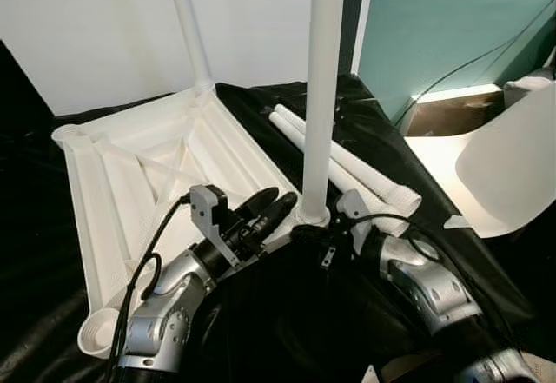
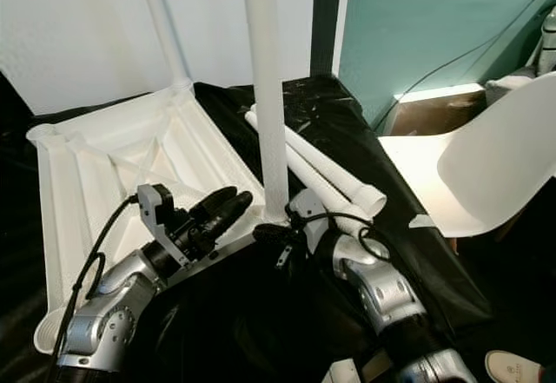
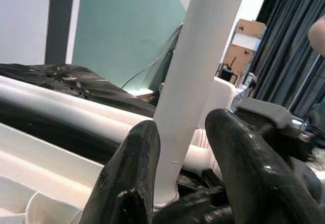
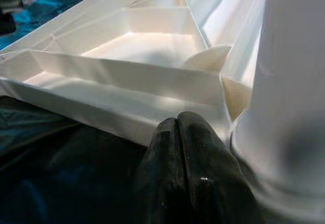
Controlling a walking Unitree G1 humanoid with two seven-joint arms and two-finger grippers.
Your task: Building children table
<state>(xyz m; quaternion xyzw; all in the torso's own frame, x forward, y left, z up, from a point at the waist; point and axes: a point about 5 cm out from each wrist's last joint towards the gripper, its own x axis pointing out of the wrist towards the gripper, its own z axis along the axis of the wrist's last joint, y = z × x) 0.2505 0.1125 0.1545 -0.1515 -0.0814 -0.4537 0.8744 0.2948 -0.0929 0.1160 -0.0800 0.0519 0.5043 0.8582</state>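
Observation:
The white table top (image 1: pixel 130 174) lies upside down on black cloth. One white leg (image 1: pixel 321 96) stands upright in its near right corner socket, and a second leg (image 1: pixel 189 27) stands in the far corner. My left gripper (image 1: pixel 280 205) is open just left of the near leg's base. In the left wrist view the leg (image 3: pixel 203 56) rises just beyond the gap between the fingers (image 3: pixel 134 158). My right gripper (image 4: pixel 177 125) is shut on nothing, its tips at the table's edge (image 4: pixel 127 82) beside the leg's base (image 4: pixel 289 107).
Two loose white legs (image 1: pixel 365 174) lie side by side on the black cloth right of the table top. A white chair (image 1: pixel 512 166) stands at the right, by a teal wall with a cable. Open corner sockets (image 1: pixel 100 331) show on the table's left side.

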